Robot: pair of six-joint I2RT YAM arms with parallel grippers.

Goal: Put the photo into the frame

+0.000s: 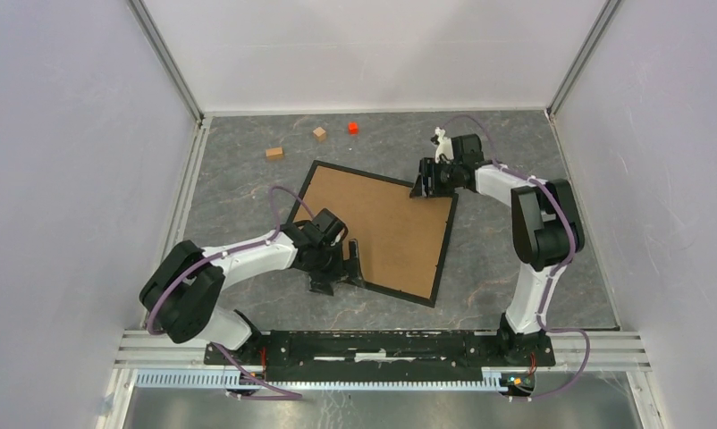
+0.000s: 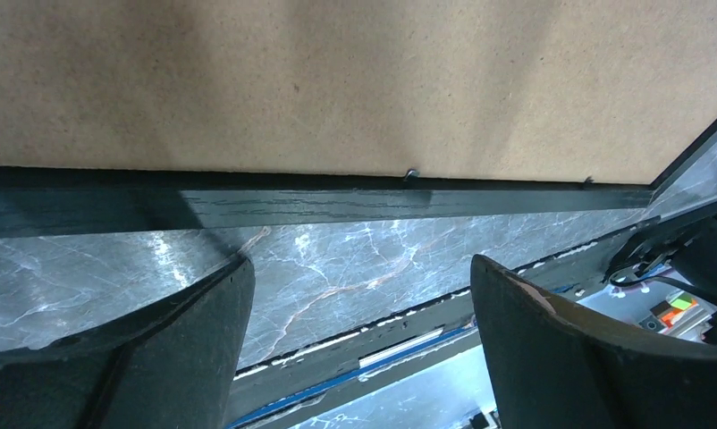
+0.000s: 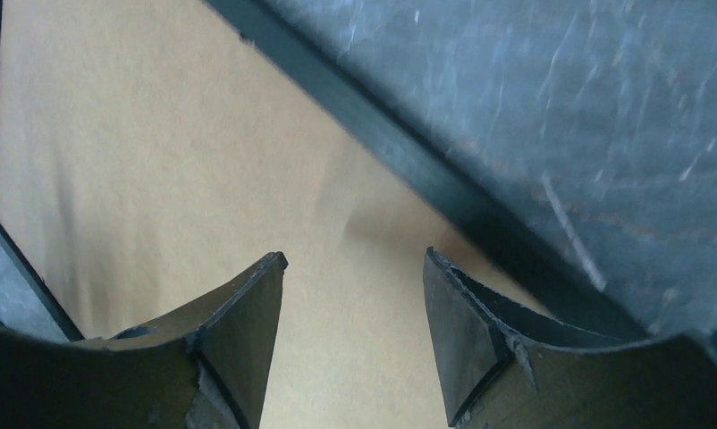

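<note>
The black frame [image 1: 444,252] lies flat on the grey marble table, back up, with a brown backing board [image 1: 382,228] filling it. The photo is hidden or out of view. My left gripper [image 1: 341,273] sits at the frame's near-left edge. In the left wrist view it [image 2: 359,264] is open, nothing between its fingers, and the black frame rim [image 2: 337,204] lies just beyond the tips. My right gripper [image 1: 424,183] hovers at the far-right corner. In the right wrist view it [image 3: 355,255] is open over the brown board [image 3: 158,134], close to the frame rim [image 3: 400,147].
Two small wooden blocks [image 1: 274,153] [image 1: 319,133] and a red cube [image 1: 352,127] lie near the back wall. White walls close in the table on three sides. The arms' mounting rail [image 1: 382,344] runs along the near edge.
</note>
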